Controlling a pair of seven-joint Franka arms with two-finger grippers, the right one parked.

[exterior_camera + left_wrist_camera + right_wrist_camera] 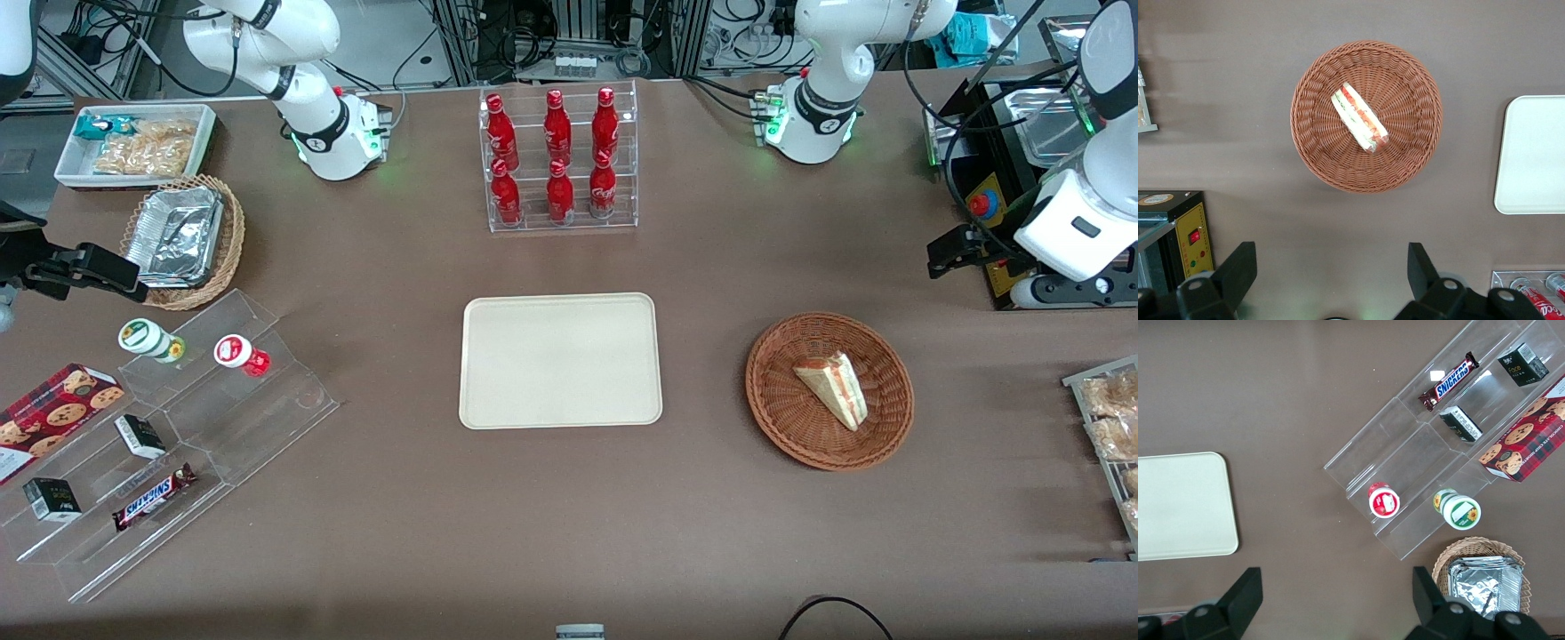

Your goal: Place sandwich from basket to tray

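Pincer: the pincer (1328, 273) is being held high above the tabletop (569, 524), toward the working arm's end, with its two dark fingers (1238, 267) spread wide and nothing being gripped between them.
Step in hand: by judgement, the approach is only being begun; the sandwich is not yet being reached for, and the whole carry is still to be done.
Sandwich: the sandwich (834, 386) is lying inside the basket (782, 427), near its middle, with its layered cut edge (1361, 120) being shown to the wrist camera.
Advice: the pincer is best brought straight down over the wedge and turned so that the fingers are closing across the two flat bread faces, not along its length; a light squeeze is being called for, since soft bread is likely to be crushed.
Risk: the fingertips are likely to be caught on the woven floor if lowered too far.
Tray: the tray (560, 360) is lying bare, well apart from the basket, toward the middle of the tabletop.
Materials: the basket is round, shallow and ribbed reddish-brown wicker; the tray is smooth, cream, round-cornered and low-rimmed; the sandwich is a white triangular wedge striped red-orange and green.
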